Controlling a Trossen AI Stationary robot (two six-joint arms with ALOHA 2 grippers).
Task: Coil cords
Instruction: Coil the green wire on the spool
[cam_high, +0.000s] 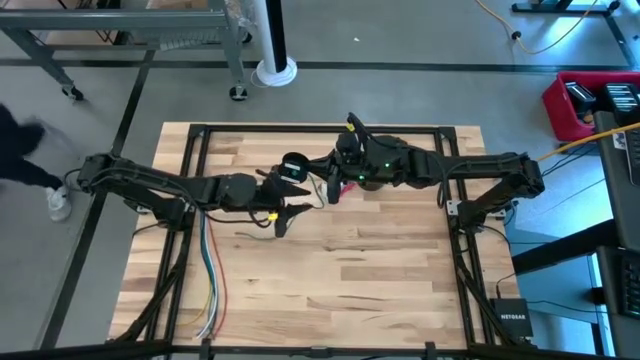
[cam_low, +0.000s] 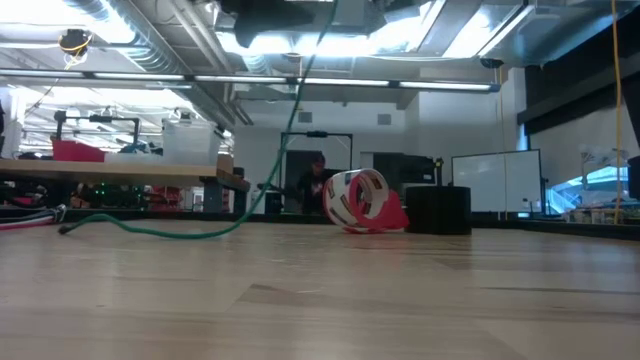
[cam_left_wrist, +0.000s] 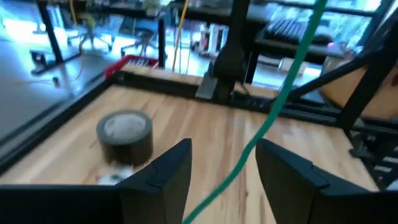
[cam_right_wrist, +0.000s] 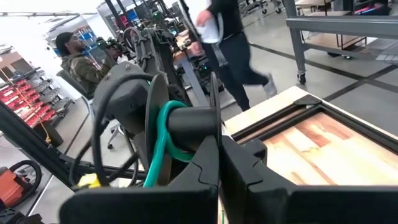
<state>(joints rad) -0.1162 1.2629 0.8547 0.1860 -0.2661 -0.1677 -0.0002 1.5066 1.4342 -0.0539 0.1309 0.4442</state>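
The cord (cam_left_wrist: 273, 118) hangs slack between your left gripper (cam_left_wrist: 221, 171)'s open fingers, ungripped, over the table (cam_high: 340, 290)'s middle. Your right gripper (cam_right_wrist: 219, 165), pinched shut on a spool (cam_right_wrist: 180, 124) wound with green cord, could drag the strand free. The tape roll (cam_left_wrist: 125, 134) sits close; the near boards offer open room.
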